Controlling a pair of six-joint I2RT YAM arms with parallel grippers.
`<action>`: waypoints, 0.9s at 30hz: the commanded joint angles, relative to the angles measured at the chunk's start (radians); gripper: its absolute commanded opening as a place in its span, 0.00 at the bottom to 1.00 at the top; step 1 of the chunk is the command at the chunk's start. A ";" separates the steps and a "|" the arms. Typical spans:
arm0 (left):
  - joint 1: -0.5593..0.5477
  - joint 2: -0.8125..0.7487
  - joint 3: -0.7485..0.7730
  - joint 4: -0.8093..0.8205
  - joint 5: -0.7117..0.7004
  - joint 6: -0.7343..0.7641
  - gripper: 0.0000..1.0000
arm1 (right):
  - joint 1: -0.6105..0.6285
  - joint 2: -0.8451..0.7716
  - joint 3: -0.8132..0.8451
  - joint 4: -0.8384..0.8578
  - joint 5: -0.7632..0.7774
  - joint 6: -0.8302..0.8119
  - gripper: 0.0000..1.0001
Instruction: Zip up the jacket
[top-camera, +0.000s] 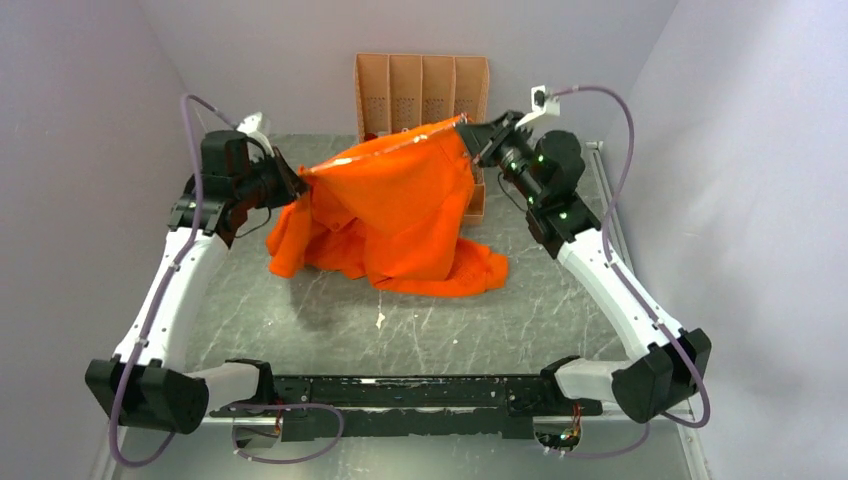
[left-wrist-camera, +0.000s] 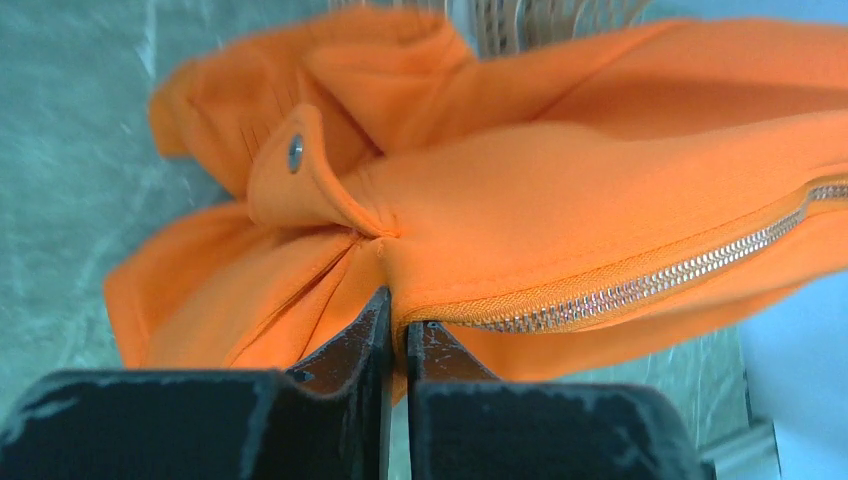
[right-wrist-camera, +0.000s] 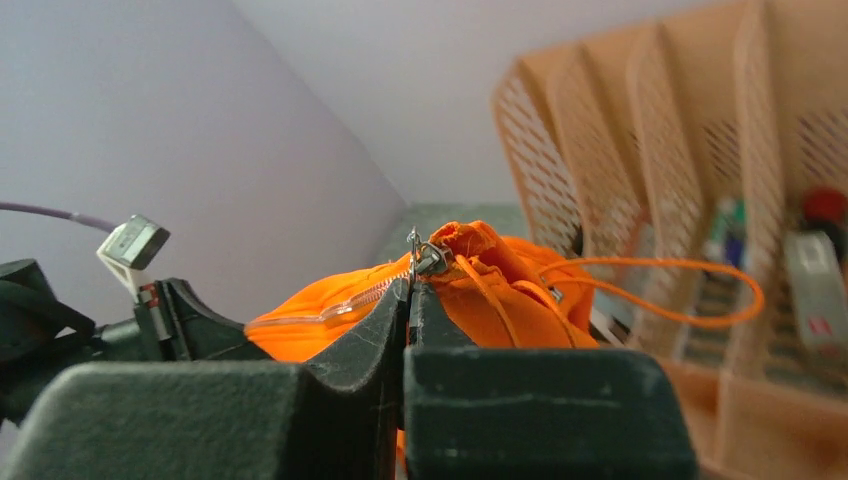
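Slippage is risked: the orange jacket (top-camera: 400, 210) is held taut above the table (top-camera: 400, 330), left gripper (left-wrist-camera: 397, 318) pinched on its zipper (left-wrist-camera: 640, 285) edge, right gripper (right-wrist-camera: 408, 292) clamped at the slider (right-wrist-camera: 429, 258). Either grip could be freed by overpulling.

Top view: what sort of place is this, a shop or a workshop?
Probably a lab test booth: bare pale walls box in one grey table, and two robot arms are bolted to its edge, holding an orange jacket.
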 joint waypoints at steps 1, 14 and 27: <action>0.005 0.029 -0.086 0.028 0.190 0.060 0.08 | -0.012 -0.093 -0.130 0.015 0.194 -0.012 0.00; -0.104 0.138 -0.229 0.005 0.142 0.123 0.10 | -0.034 -0.121 -0.410 -0.047 0.417 0.047 0.00; -0.146 0.187 -0.110 -0.063 -0.174 0.109 0.83 | -0.065 0.016 -0.369 -0.124 0.418 -0.069 0.51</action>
